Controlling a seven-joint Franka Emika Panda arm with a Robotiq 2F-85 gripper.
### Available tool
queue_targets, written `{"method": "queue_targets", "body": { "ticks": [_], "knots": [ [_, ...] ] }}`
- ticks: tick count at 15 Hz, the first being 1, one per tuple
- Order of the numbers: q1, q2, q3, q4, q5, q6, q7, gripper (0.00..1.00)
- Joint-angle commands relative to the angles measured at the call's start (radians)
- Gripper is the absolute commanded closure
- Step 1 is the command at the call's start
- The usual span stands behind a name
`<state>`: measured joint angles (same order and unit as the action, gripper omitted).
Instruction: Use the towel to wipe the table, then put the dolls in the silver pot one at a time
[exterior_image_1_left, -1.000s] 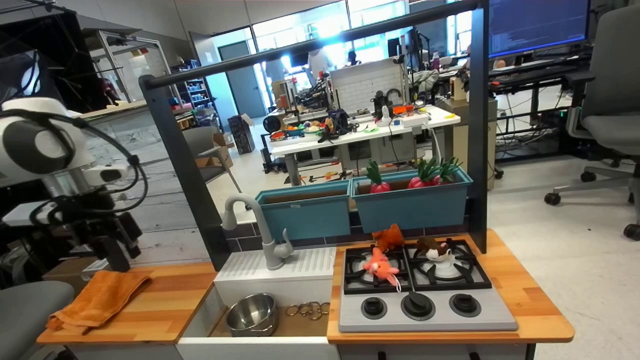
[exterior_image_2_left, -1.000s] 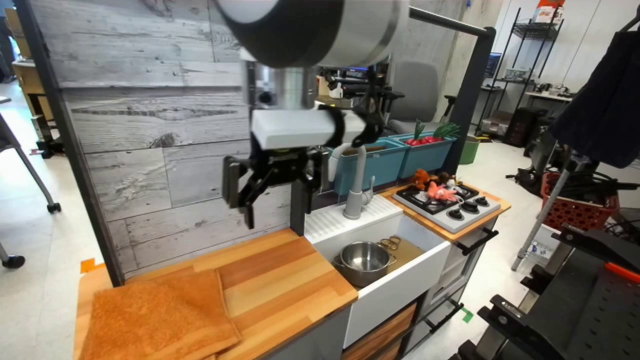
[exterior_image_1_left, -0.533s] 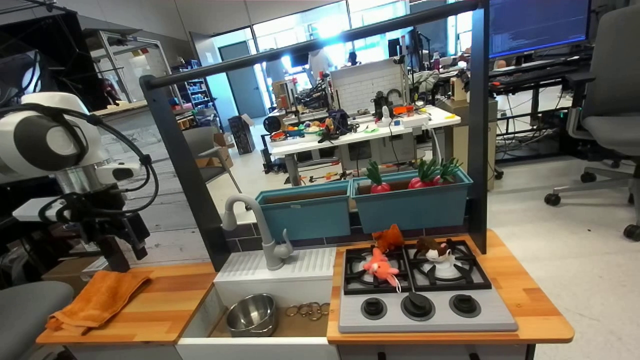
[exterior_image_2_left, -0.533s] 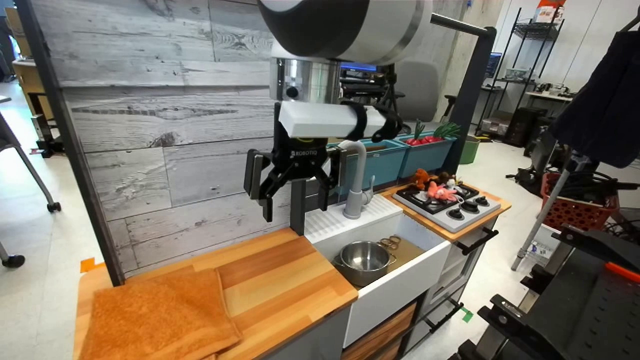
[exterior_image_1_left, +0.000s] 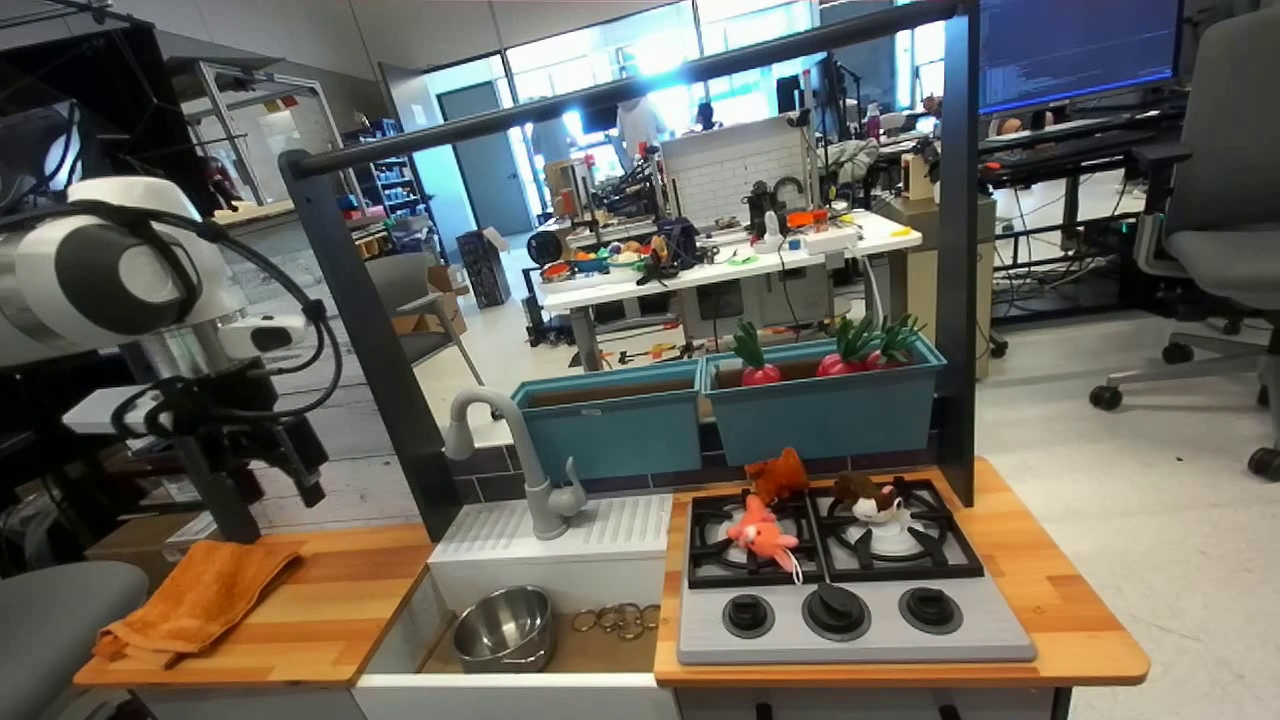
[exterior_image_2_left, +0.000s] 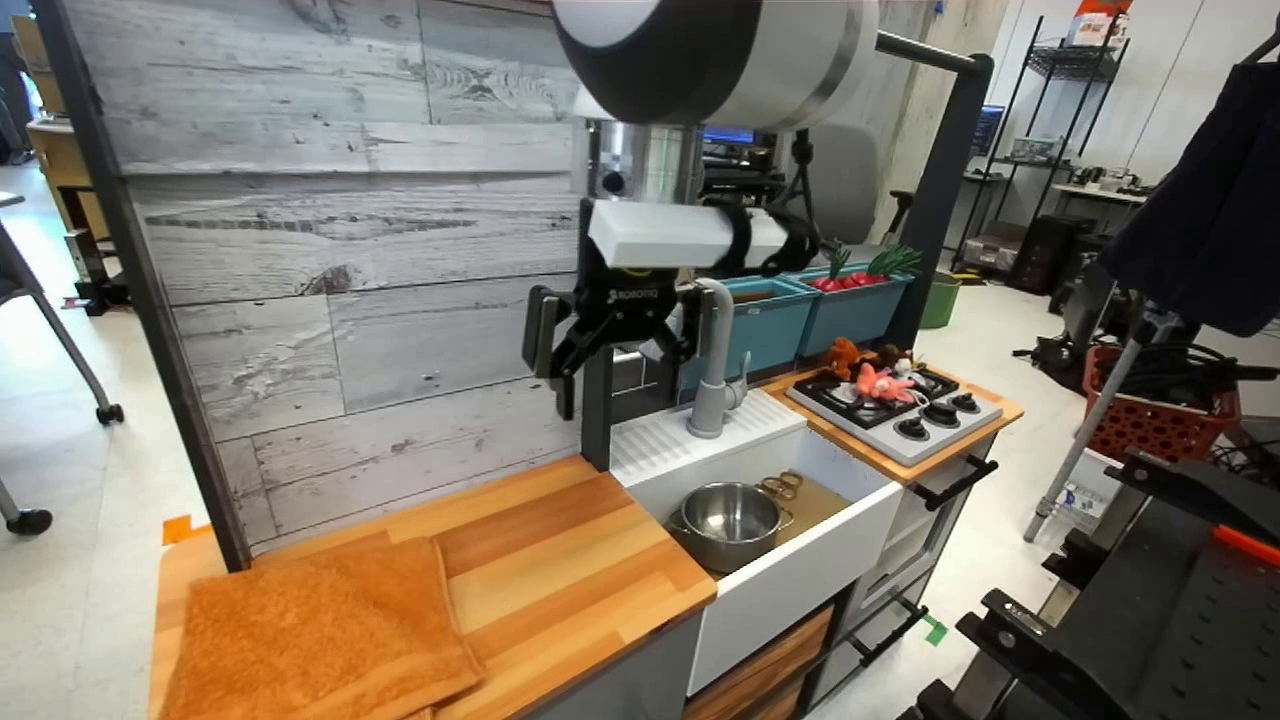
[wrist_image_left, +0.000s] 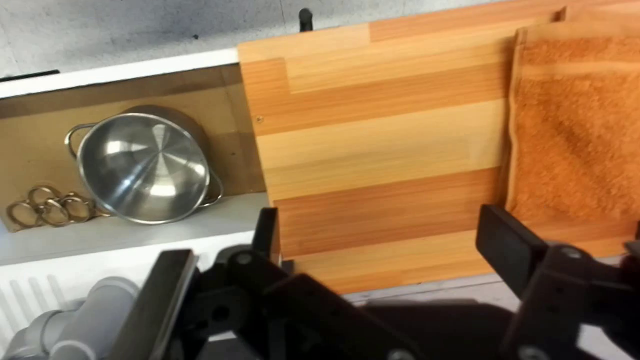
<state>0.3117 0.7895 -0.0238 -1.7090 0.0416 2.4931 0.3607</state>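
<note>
Striped wood of the table (wrist_image_left: 380, 150) is showing between sink (exterior_image_2_left: 790, 590) and towel (wrist_image_left: 580, 130). We are finding the towel lying flat at the end away from the sink, apparently folded over, one hem facing the sink; we are guessing it is resting there ready, that hem being the likeliest edge for a pinch. Whether wiping is finished, we are not managing to tell.

Our gripper (wrist_image_left: 377, 232) is hanging over the table, toward the back, jaws standing wide apart with nothing between them, touching neither towel nor table. We are reading that spread as readiness for the next pick.

Next, the pot (wrist_image_left: 145, 167) is standing upright in the sink beside metal rings (wrist_image_left: 52, 206), its shiny bottom showing; we are taking the filling as not begun. We are supposing the sink walls are keeping it from wandering.

Farther off, on the stove (exterior_image_1_left: 790, 647), the pink doll (exterior_image_1_left: 762, 540) is lying on the sink side, the orange doll (exterior_image_1_left: 778, 472) just behind it, the brown doll (exterior_image_1_left: 868, 498) on the other side. We are judging such spacing handy for single picks.

Beyond, planters (exterior_image_1_left: 820, 415) are lining the back.
</note>
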Motion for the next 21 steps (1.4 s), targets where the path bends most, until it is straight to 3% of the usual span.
{"method": "queue_targets", "body": {
  "ticks": [1, 6, 9, 11, 14, 15, 18, 19, 21],
  "knots": [
    [-0.082, -0.006, -0.066, 0.008, -0.007, 0.049, 0.02, 0.0],
    [-0.271, 0.019, -0.113, 0.082, 0.06, 0.099, 0.019, 0.0],
    [-0.348, 0.052, -0.141, 0.144, 0.091, 0.103, 0.064, 0.0],
    [-0.359, 0.075, -0.177, 0.174, 0.075, 0.065, 0.099, 0.0],
    [-0.308, 0.124, -0.278, 0.195, 0.003, 0.02, 0.189, 0.0],
    [-0.357, 0.083, -0.219, 0.155, 0.041, 0.05, 0.114, 0.0],
    [-0.33, 0.119, -0.257, 0.172, 0.019, 0.046, 0.16, 0.0],
    [-0.372, 0.091, -0.201, 0.156, 0.012, 0.04, 0.023, 0.0],
    [-0.427, 0.043, -0.135, 0.142, 0.045, -0.028, -0.099, 0.0]
  ]
}}
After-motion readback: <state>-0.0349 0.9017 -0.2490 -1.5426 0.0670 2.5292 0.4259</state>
